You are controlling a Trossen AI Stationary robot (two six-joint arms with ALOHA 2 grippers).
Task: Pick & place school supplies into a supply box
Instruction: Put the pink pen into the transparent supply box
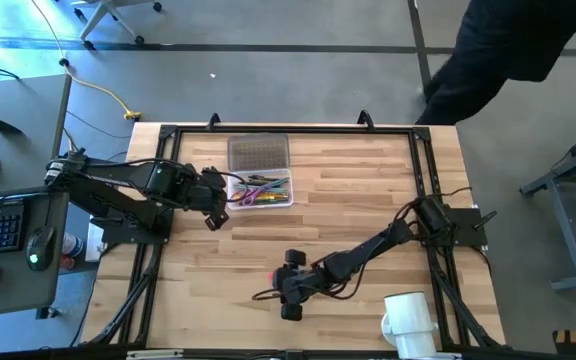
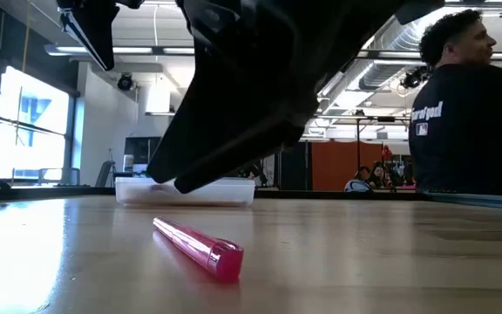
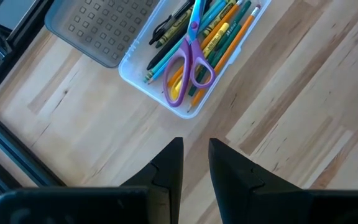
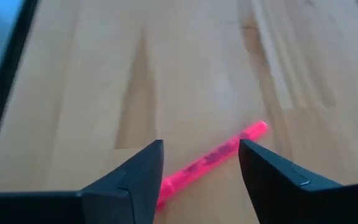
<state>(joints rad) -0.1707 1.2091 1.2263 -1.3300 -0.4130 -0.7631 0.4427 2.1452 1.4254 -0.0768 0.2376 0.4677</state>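
The supply box (image 1: 261,190) is a clear tub on the far-left part of the table. It holds several pens and pencils (image 3: 222,31) in yellow, orange, green and black, with purple-handled scissors (image 3: 188,62) on top. My left gripper (image 1: 213,213) (image 3: 196,144) hovers just beside the box's left end, its fingers a narrow gap apart and holding nothing. One pink pen (image 2: 199,249) (image 4: 213,158) lies flat on the wood near the table's near edge. My right gripper (image 1: 290,290) (image 4: 201,146) is open above it, one finger on either side, not touching.
A flat grey textured rectangle (image 1: 258,152) lies just beyond the box. A white mug (image 1: 408,320) stands at the near right corner. A black frame (image 1: 423,180) runs round the table. A person in dark clothing (image 2: 469,105) stands past the far right corner.
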